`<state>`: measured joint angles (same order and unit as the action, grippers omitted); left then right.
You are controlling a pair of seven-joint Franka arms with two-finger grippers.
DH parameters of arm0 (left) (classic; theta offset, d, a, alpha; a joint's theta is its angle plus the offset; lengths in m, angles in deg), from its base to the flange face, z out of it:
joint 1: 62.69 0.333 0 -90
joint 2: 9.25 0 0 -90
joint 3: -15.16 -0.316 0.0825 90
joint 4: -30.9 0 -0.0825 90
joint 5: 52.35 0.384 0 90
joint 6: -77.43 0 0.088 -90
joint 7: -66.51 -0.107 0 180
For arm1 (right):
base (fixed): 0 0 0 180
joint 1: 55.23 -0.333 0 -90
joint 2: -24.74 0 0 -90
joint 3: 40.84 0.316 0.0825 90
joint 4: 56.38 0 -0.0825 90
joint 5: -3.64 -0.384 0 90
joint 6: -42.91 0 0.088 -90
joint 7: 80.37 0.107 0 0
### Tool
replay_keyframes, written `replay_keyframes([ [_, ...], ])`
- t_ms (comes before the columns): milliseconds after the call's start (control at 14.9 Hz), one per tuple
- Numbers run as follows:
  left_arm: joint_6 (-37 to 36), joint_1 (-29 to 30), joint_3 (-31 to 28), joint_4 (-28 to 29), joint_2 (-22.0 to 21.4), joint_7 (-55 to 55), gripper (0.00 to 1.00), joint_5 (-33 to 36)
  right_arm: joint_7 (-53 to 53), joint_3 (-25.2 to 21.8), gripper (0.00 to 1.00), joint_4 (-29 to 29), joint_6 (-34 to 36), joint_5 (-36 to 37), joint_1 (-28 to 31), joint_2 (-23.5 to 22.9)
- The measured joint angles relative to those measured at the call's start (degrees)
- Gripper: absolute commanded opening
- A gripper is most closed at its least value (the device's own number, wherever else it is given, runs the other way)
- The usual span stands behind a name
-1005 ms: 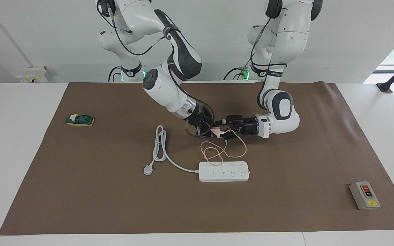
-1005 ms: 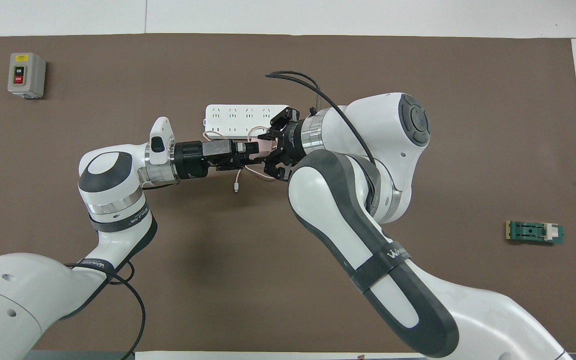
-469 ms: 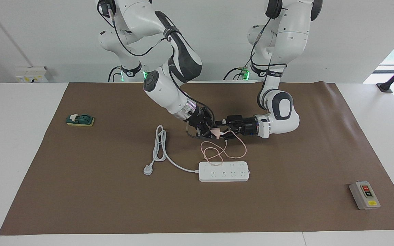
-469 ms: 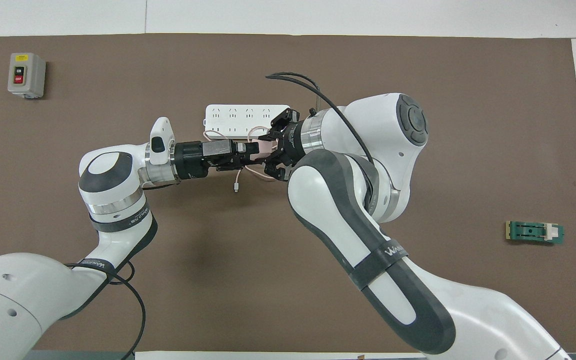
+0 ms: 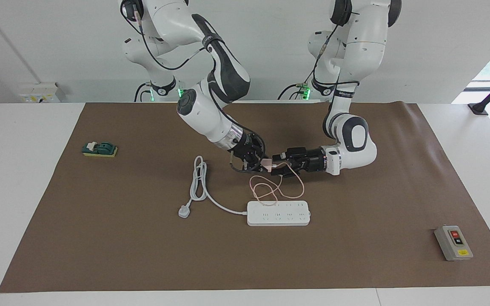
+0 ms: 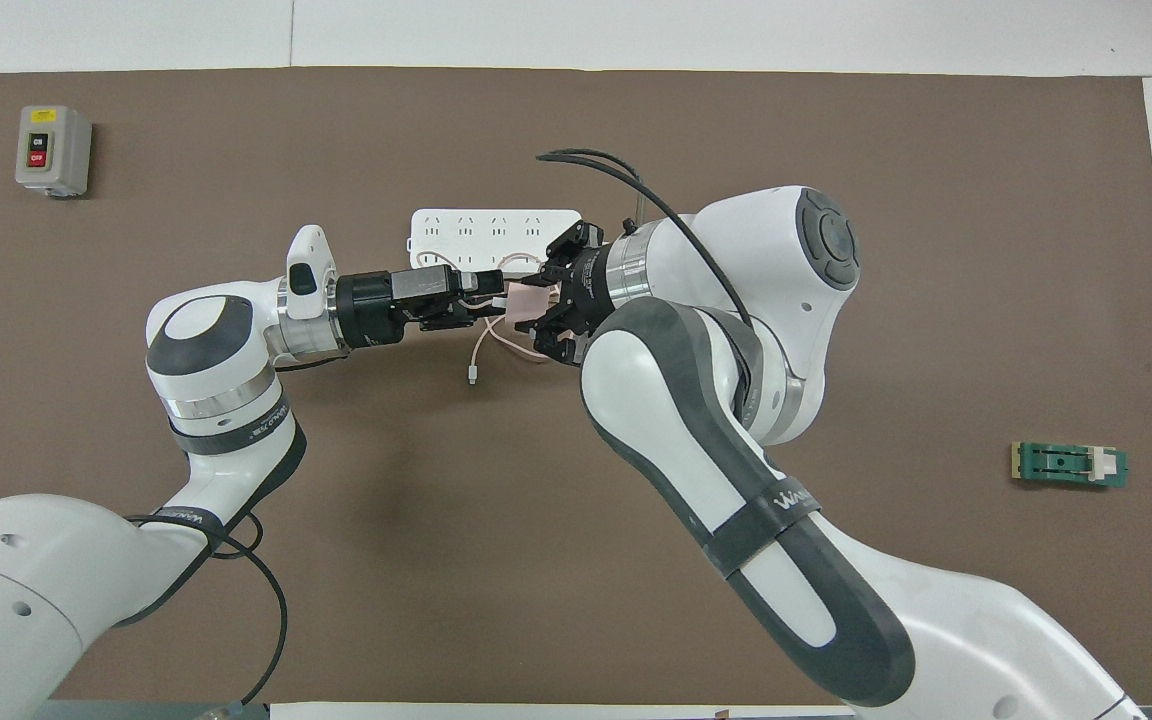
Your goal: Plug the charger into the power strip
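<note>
Two Franka arms are meeting over the middle of the brown mat (image 5: 100,255), the charger (image 5: 267,165) (image 6: 528,302) hanging in the air between them. The right gripper (image 5: 262,166) (image 6: 536,305) is clenching the pale-pink cube, while the left gripper (image 5: 280,167) (image 6: 481,302) is sitting just beside it from the left arm's end of the table; whether its fingers are pressing on the cube or standing free of it cannot be told from here. The charger's thin pink cable (image 5: 277,187) (image 6: 481,350) is drooping in loops to the mat, nearer to the robots than the power strip (image 5: 278,213) (image 6: 476,228). The strip is lying flat on the mat, its outlets facing up, its thick white cord (image 5: 200,182) curling toward the right arm's end and finishing in a three-pin plug (image 5: 184,211). A grey switch box (image 5: 453,243) (image 6: 53,150) is resting near the left arm's end, and a green device (image 5: 99,149) (image 6: 1070,465) near the right arm's.
</note>
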<state>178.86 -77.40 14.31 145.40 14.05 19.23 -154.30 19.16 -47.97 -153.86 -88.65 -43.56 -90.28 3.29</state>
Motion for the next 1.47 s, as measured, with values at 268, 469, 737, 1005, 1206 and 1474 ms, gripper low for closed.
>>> replay_keyframes([
  [268,0.0,0.0,0.0,-0.6,0.3,0.0,1.0,0.0,0.0,0.0,0.0,-0.1,0.0,0.0,0.0,0.1],
  [469,0.0,-0.1,0.1,-0.6,0.6,0.0,1.0,0.0,0.0,0.0,0.0,-0.1,0.0,0.0,0.0,0.2],
  [737,-0.1,-0.3,0.2,-0.7,1.0,-0.5,1.0,0.0,0.0,-0.1,0.0,-0.1,0.0,0.0,0.0,0.3],
  [1005,-0.1,-0.6,0.2,-0.8,1.0,-0.8,0.93,0.0,0.0,-0.1,0.0,-0.2,0.0,0.0,0.1,0.3],
  [1206,-0.2,-0.7,0.2,-0.8,1.0,-0.8,0.41,0.0,0.0,-0.1,0.0,-0.2,0.0,0.0,0.1,0.3],
  [1474,-0.3,-0.7,0.1,-0.8,1.1,-2.3,0.0,0.1,0.0,-0.1,0.0,-0.2,0.0,0.0,0.1,0.3],
])
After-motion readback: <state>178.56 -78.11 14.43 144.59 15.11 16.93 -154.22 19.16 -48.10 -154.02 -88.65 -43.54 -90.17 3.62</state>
